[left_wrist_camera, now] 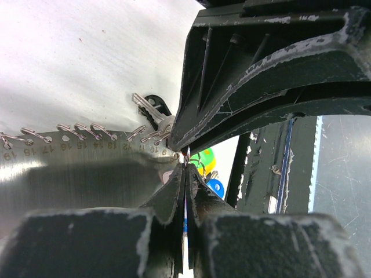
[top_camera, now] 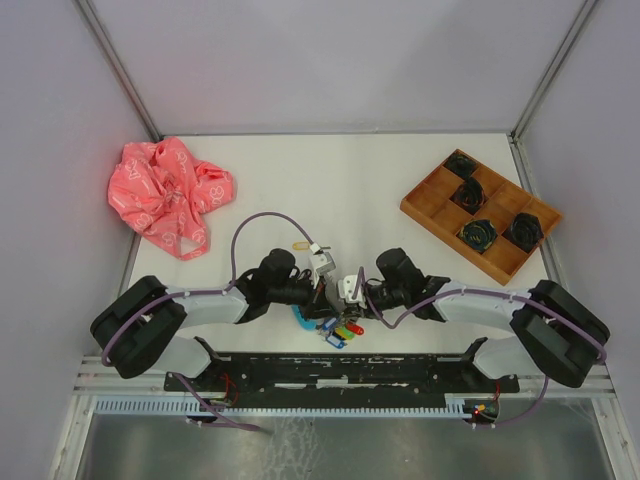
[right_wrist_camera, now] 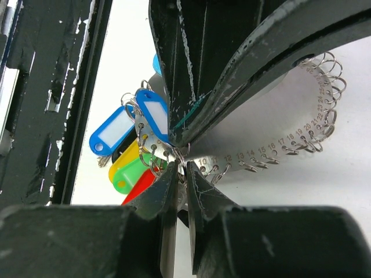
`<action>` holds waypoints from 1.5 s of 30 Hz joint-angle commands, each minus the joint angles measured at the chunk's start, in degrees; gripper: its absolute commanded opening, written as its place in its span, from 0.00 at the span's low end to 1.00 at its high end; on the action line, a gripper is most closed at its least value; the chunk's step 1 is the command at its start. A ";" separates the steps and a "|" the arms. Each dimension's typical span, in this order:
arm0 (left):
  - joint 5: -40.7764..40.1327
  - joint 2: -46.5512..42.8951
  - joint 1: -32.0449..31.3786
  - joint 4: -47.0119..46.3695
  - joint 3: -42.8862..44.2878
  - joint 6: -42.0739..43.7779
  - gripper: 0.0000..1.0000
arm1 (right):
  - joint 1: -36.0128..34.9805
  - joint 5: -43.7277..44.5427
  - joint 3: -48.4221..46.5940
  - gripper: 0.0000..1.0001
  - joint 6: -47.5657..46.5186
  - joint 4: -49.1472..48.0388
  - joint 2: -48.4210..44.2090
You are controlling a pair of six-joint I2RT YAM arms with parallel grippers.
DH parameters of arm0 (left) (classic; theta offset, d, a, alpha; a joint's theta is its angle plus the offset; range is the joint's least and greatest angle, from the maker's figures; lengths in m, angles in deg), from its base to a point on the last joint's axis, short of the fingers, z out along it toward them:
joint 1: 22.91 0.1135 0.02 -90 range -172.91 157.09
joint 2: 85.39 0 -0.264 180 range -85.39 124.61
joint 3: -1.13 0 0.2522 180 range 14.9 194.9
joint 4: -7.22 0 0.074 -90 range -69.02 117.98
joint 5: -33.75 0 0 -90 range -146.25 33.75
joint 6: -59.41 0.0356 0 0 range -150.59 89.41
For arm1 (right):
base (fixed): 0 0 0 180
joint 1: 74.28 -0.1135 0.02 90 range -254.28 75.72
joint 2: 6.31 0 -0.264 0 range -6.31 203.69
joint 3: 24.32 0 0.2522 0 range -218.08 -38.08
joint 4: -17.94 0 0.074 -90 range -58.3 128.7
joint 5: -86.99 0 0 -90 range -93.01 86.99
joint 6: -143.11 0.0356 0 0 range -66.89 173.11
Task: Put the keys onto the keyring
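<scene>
**A:** Where is the keyring?

**B:** It is a numbered plate of grey metal with small rings threaded through holes along its curved rim. It sits between the two arms, at the near edge of the worktop.

**A:** And the left pincer?

**B:** Its fingers are pressed together at the low-numbered end of the plate. They grip a small metal ring at their tips.

**A:** The right pincer?

**B:** It meets the plate at that same end, tip to tip with the left one. Its fingers are nearly together, with a sliver of grey metal between them. That looks like the plate's own rim, and one ring sits right at the tips.

**A:** Where are the keys?

**B:** The tagged keys hang in a bunch just beside the low-numbered end of the plate. There is a blue tag, a second blue tag touching the left pincer's finger, a yellow tag, a green tag and a red tag. One black-headed key lies against the plate's rim near number ten. I cannot make out whether it is on a ring.

**A:** Anything else?

**B:** A crumpled pink bag lies well to the left of the plate and farther from the arm bases. A wooden tray with compartments lies well to the plate's right. Several of its compartments hold dark bundles.
</scene>
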 commanded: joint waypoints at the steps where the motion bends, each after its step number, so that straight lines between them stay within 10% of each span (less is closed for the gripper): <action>1: 1.53 -1.94 -0.22 -1.65 2.00 1.20 0.03 | -0.42 -2.70 -2.83 0.18 -0.48 -2.21 0.87; 7: -1.11 -3.36 -0.15 -0.04 1.47 1.00 0.03 | -0.41 -0.42 -3.30 0.01 -1.24 1.34 -0.61; 33: -4.10 -3.02 2.45 -1.80 -0.86 -12.01 0.03 | -0.41 8.26 6.67 0.01 14.75 -26.86 -17.30; 45: -11.69 -5.79 2.44 -1.98 -1.90 -11.08 0.14 | -0.46 11.68 6.80 0.01 16.03 -24.77 -20.73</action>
